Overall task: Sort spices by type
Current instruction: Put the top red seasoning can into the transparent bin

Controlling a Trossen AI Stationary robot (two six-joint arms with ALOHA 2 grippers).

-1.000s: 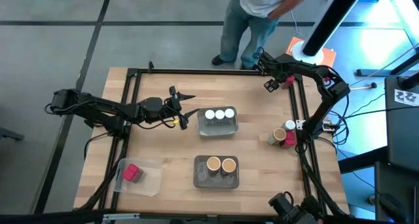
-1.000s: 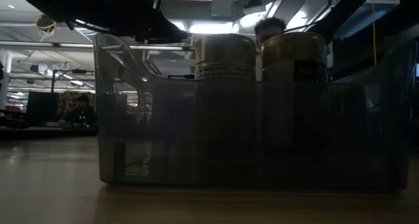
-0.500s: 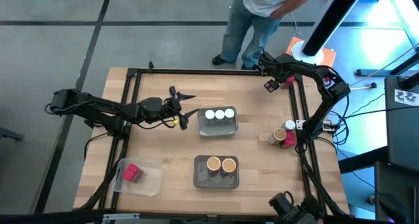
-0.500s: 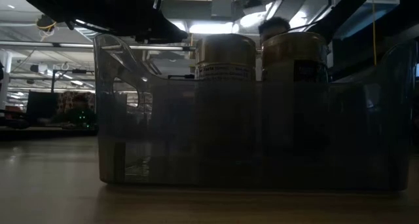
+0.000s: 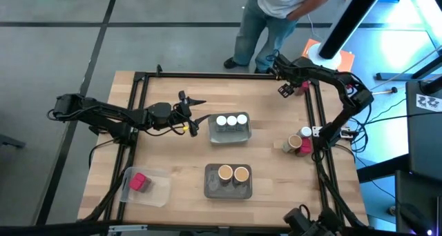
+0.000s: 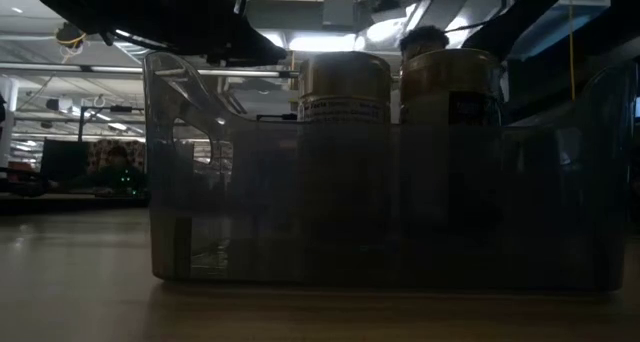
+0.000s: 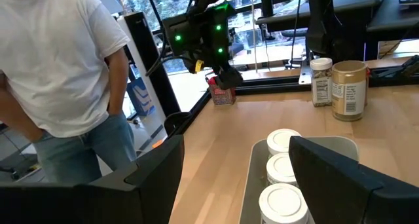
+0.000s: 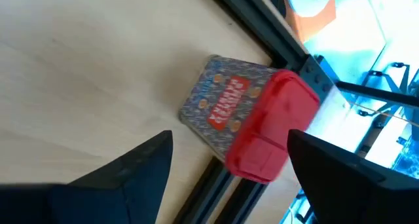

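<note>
Right gripper (image 5: 285,89) hovered at the far right corner, jaws wide open and empty, lined up over the red-capped speckled spice packet (image 8: 252,122) against the black frame rail (image 8: 252,31), probably for pickup. Left gripper (image 5: 195,110) waited open beside the grey tray (image 7: 340,146) of 3 white-lidded jars (image 7: 283,203).

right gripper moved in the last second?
No. The right gripper hangs open over the red-lidded packet by the table's far right frame rail, as before.
</note>
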